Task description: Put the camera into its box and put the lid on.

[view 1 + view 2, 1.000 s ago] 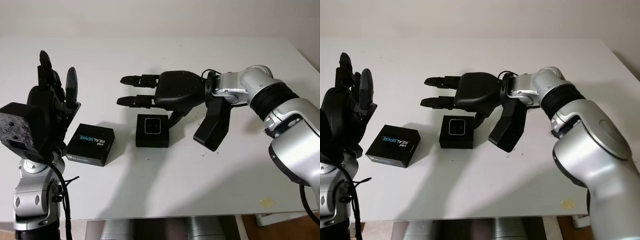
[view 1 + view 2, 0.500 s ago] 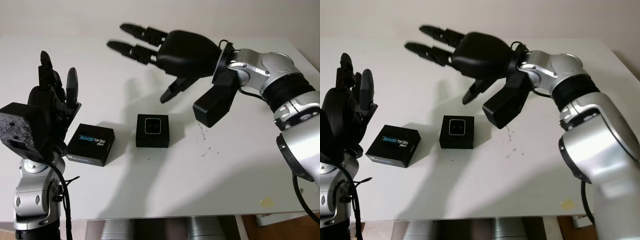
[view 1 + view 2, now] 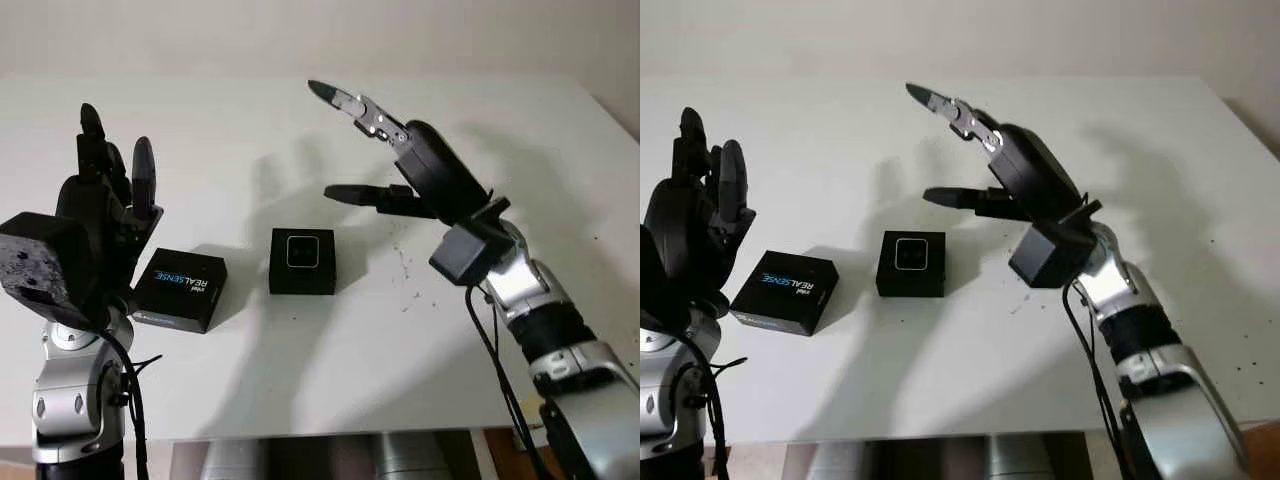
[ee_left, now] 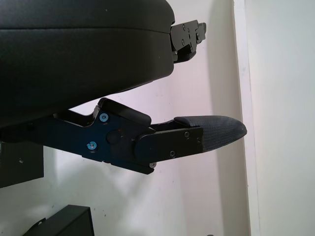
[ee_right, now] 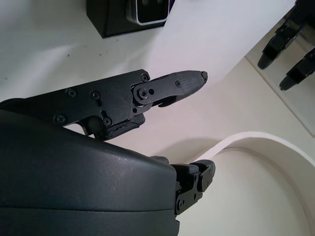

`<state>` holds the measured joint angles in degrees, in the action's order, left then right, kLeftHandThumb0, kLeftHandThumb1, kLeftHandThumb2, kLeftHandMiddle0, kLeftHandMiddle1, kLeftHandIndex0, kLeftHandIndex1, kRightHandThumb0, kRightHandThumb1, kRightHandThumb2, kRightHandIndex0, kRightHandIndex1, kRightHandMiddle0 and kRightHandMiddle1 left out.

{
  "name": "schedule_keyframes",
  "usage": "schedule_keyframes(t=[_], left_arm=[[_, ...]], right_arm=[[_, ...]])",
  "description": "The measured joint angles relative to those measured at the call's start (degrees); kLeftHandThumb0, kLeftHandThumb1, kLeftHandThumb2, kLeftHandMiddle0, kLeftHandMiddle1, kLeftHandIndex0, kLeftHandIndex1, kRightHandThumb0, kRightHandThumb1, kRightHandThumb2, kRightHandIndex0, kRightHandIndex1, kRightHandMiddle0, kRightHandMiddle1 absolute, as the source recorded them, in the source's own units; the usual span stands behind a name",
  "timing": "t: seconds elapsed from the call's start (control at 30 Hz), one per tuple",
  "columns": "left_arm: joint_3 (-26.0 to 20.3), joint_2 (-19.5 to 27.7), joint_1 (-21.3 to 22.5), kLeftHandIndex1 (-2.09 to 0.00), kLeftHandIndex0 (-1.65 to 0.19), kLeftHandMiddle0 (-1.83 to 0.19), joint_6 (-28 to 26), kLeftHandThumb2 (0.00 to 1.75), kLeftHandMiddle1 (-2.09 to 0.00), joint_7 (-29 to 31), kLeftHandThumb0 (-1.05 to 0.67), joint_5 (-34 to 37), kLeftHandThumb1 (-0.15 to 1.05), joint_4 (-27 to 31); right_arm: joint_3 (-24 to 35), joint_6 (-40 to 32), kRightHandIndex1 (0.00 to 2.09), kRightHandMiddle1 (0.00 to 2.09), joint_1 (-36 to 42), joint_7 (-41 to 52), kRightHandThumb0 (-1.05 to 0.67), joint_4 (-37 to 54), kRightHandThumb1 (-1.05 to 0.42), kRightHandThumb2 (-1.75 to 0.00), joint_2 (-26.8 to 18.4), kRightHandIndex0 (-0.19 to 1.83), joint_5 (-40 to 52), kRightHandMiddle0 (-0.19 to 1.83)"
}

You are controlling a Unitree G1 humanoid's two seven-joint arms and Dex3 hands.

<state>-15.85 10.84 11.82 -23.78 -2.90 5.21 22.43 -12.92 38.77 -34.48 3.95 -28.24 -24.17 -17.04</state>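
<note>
A small black open box [image 3: 302, 260] sits at the table's middle with the camera [image 3: 302, 251] lying in it, lens face up; the right wrist view shows it too, as the box [image 5: 129, 15]. Its black lid [image 3: 180, 290], printed RealSense, lies flat on the table just left of the box. My right hand [image 3: 345, 140] is open and raised above the table, behind and to the right of the box, touching nothing. My left hand [image 3: 115, 135] is open and held upright at the left, above the lid's left side.
The white table [image 3: 300, 400] reaches forward to its front edge near the picture's bottom, with a pale wall behind its far edge. Small dark specks [image 3: 405, 272] mark the surface right of the box.
My right hand has lifted from low over the box and drawn back to the right, its forearm now coming up from the bottom right. The left hand, box and lid have stayed put.
</note>
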Motion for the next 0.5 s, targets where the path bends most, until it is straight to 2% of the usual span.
schedule_keyframes(t=[0.23,0.5], left_arm=[[0.1,-0.1,-0.1,0.0,0.19,0.19,0.2,0.56,0.0,0.0,-0.72,0.0,1.05,0.0],[0.2,-0.6,-0.2,0.0,0.19,0.19,0.2,0.56,0.0,0.0,-0.72,0.3,1.05,-0.1]], right_arm=[[0.5,-1.1,0.12,0.18,5.4,0.5,-0.46,5.9,-1.05,-0.28,-2.4,0.29,-6.4,0.28],[2.4,-7.0,0.11,0.18,15.1,-3.5,-0.54,20.3,-1.05,-0.32,-1.3,0.31,-13.3,0.31]])
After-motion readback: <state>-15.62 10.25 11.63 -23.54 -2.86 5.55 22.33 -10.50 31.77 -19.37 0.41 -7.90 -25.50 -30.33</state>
